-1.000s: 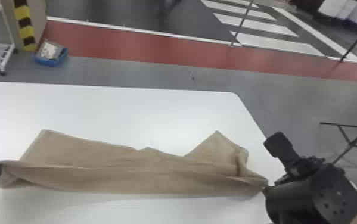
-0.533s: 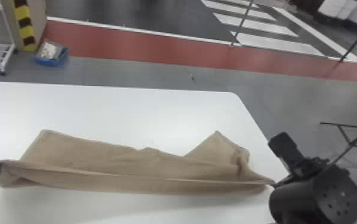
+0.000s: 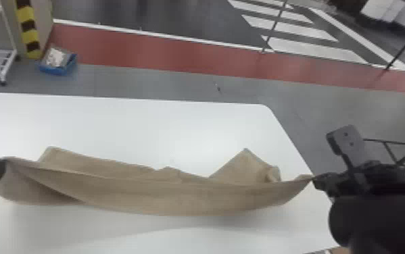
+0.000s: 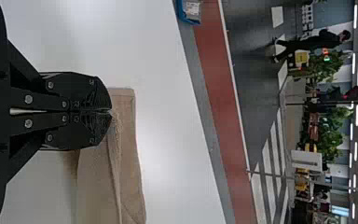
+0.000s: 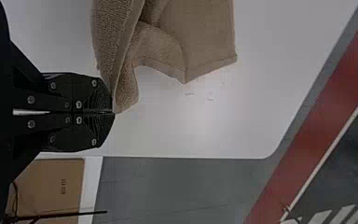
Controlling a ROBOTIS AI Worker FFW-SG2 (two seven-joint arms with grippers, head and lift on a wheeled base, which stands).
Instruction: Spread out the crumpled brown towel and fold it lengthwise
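Two-point hold: towel (image 3: 164, 199), long axis L–R.
Head view: towel on/over desk (image 3: 127, 125), loose folds fwd of held edge. L wrist view: L end effector (image 4: 111, 110) pinches one end. R wrist view: R end effector (image 5: 113, 112) pinches opp. end; neither nearer.

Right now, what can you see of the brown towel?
The brown towel looks like plain, textured terry with a hemmed border. The left gripper and right gripper hold its two ends in shut fingers, one edge strung between them, seemingly raised off the white table. The rest is rumpled, partly folded; behind, near the right end, a corner points toward the far side.
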